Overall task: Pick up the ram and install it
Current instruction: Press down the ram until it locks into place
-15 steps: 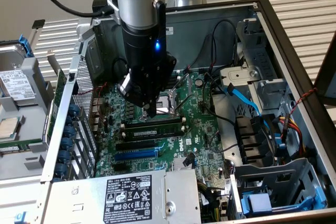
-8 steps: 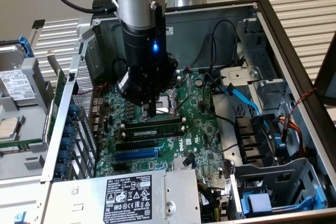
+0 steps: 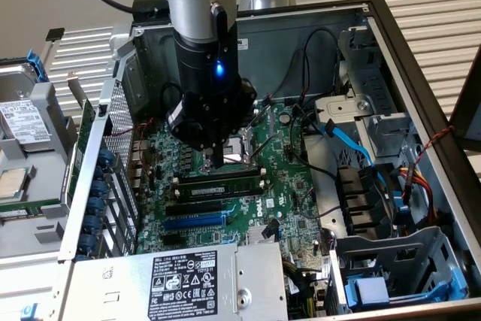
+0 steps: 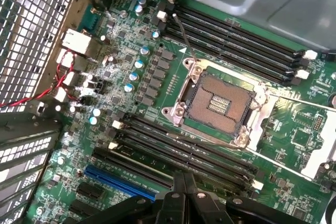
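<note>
The ram (image 3: 218,183), a thin green stick with dark chips, sits lengthwise in one of the black memory slots on the motherboard (image 3: 293,186), between the white end latches. My gripper (image 3: 216,162) hangs straight down over the middle of the stick, its fingertips well above the top edge. They do not touch it. In the wrist view the gripper (image 4: 184,182) is shut, fingers pressed together with nothing between them, over the nearer bank of memory slots (image 4: 184,150). A second bank of black slots (image 4: 236,38) lies beyond the CPU socket.
The open CPU socket (image 4: 220,103) sits between the slot banks, and a blue expansion slot (image 3: 194,223) lies beside them. The power supply (image 3: 188,283), drive cages with blue cables (image 3: 353,140) and the case walls (image 3: 406,58) hem in the board. A hard drive (image 3: 22,122) lies outside the case.
</note>
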{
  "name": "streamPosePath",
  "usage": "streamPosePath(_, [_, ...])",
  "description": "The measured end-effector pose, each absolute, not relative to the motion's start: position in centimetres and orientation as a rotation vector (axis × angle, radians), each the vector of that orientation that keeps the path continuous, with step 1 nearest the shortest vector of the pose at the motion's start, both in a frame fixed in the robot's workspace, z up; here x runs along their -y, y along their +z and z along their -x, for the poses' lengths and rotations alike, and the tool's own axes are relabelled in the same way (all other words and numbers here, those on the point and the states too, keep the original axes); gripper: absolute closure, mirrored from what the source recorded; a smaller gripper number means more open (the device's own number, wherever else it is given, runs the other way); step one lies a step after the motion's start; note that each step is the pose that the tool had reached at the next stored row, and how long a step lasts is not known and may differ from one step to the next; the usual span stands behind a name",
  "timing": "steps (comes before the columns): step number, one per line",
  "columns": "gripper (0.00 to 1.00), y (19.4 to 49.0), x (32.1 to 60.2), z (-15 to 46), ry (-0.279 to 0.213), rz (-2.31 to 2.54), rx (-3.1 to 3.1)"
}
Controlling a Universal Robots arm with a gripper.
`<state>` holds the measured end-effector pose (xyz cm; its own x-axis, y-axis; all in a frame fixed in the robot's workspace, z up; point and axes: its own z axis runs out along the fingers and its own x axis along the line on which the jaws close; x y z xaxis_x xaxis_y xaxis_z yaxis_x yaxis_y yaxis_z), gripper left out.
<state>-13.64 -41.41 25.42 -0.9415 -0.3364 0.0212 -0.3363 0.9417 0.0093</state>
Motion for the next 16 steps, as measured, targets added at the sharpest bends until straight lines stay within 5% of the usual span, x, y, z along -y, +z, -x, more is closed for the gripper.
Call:
streamPosePath(9, [0.89, 25.42, 41.41, 13.64, 0.005, -0.397, 3.124])
streamPosePath(16, [0.89, 25.35, 41.41, 13.62, 0.061, -0.325, 3.145])
